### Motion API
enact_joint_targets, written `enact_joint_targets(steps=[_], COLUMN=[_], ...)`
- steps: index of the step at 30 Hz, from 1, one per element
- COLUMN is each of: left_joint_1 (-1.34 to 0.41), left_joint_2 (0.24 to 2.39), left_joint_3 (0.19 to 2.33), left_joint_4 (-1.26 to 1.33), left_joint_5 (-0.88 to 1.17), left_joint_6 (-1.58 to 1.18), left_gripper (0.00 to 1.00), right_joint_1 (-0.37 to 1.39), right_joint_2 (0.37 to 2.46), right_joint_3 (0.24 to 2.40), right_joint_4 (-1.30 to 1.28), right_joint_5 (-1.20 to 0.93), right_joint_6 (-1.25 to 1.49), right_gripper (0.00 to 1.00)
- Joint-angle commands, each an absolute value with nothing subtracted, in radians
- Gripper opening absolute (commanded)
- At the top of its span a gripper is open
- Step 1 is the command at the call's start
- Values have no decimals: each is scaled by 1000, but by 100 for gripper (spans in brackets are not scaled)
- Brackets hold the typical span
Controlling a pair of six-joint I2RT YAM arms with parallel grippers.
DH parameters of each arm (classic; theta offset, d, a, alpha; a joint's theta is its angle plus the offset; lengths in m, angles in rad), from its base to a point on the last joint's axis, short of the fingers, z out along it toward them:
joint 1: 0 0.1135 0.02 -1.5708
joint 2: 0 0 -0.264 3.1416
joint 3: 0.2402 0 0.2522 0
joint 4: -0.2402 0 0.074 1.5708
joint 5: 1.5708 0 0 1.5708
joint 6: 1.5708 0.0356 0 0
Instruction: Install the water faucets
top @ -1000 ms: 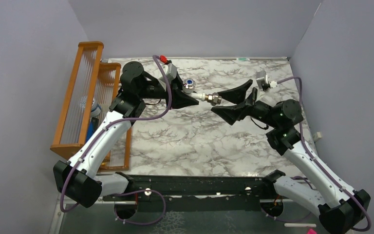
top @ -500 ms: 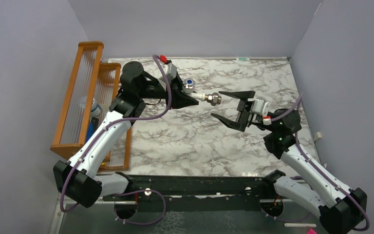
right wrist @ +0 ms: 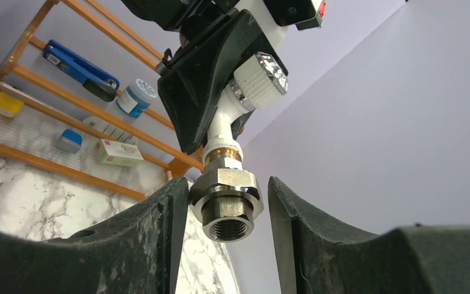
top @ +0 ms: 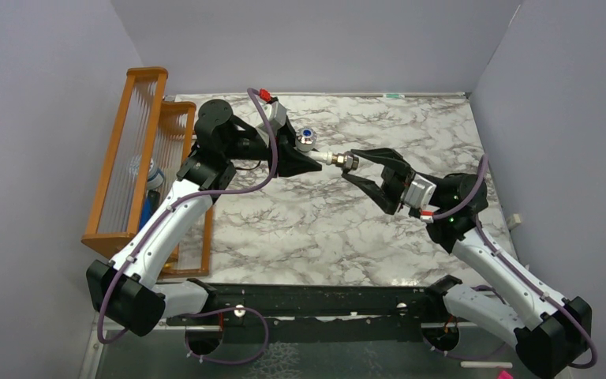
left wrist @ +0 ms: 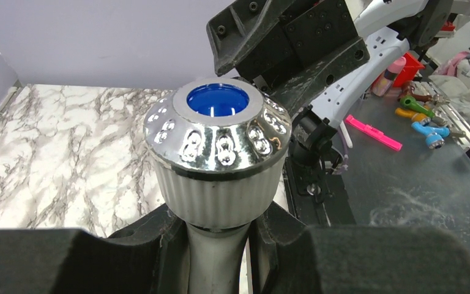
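- The left jaws are pinching the white stem of the faucet, holding it in the air above the counter.
- The nut fitting sits on its metal end. The thread is hidden, so I cannot tell how deep it is screwed.
- The right jaws are spread around this fitting, not yet clamped. The next move is probably to close squarely on its flats and turn.

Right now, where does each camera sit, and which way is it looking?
Top external: above and behind the arms, looking down on the marble table; both arms show, with the left gripper and right gripper.
Left wrist: on the left arm, looking past the left fingers at the faucet.
Right wrist: on the right arm, looking up between the right fingers at the nut.
Shared: both wrist views show the faucet.
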State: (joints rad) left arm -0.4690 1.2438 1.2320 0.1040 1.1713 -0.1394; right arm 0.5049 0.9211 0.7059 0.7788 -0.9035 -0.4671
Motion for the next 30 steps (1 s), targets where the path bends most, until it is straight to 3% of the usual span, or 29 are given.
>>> enact_joint_targets(steps=[1,7,12,22,30], left_joint_1=[-471,-471,-471,-471,-471], left_joint_2=[1240,1241,1247,1252,1240], left_joint_3=[1264,1264,1262,1262,1258], left_joint_4=[176,185,202,225,250], left_joint_5=[1213,1218,1221,1231,1206], left_joint_6=[-156,-165,-180,-198,-174], left_gripper=[0,0,0,0,0], right_joint_1=[511,512,521,529,529], right_joint_2=[929,941,956,961,976], right_joint_3=[735,744,760,765,797], right_joint_4=[782,755,729,748,710], right_joint_5=[-942,-952,-957,-925,-810], right_joint_6=[-521,-554,-573,-529,-201], right_gripper=[54,63,61,32,8])
